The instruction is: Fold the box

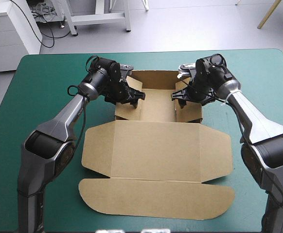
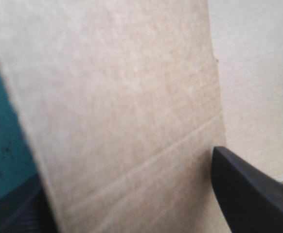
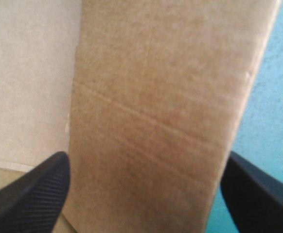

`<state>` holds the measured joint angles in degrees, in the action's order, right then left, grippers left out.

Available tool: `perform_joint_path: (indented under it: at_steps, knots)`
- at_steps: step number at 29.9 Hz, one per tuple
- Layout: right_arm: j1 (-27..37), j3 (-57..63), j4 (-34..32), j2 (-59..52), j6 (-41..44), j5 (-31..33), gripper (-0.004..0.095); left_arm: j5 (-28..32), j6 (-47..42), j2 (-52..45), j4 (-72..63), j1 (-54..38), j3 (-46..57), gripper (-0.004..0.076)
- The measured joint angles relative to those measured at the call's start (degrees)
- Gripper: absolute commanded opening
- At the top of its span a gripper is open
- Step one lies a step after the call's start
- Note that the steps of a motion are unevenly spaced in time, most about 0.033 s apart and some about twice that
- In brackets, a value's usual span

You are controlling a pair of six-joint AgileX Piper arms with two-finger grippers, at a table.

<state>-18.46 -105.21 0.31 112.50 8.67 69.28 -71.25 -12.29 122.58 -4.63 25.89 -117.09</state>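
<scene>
The brown box lies in the middle of the teal-green table, its lid and front flaps flat toward the near edge. At its far end the back wall and both side walls stand raised. My left gripper is at the left side wall. In the left wrist view the gripper is open, with that wall between its fingers. My right gripper is at the right side wall. Its wrist view shows the gripper open astride that wall.
Bare teal-green cover surrounds the box on the left, right and far sides. The rounded lid flap reaches close to the table's near edge.
</scene>
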Motion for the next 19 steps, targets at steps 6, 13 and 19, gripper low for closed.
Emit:
perform_joint_path:
  at_steps: [6, 13, 19]
  knots:
    - [0.0, -0.4, -1.7, 0.0, 1.7, -0.3, 0.0931, -0.1, 0.0, 0.0, 0.8, 0.0, -1.6, 0.0598]
    - [0.5, -7.4, -0.3, -0.2, 2.2, 0.6, 0.0928, -0.2, 0.7, 0.0, 4.2, -0.1, -12.0, 0.0598]
    - [0.7, -11.0, 0.2, -4.7, 2.0, 1.0, 0.0928, -0.2, 0.7, -1.1, 5.5, -0.1, -23.1, 0.0483]
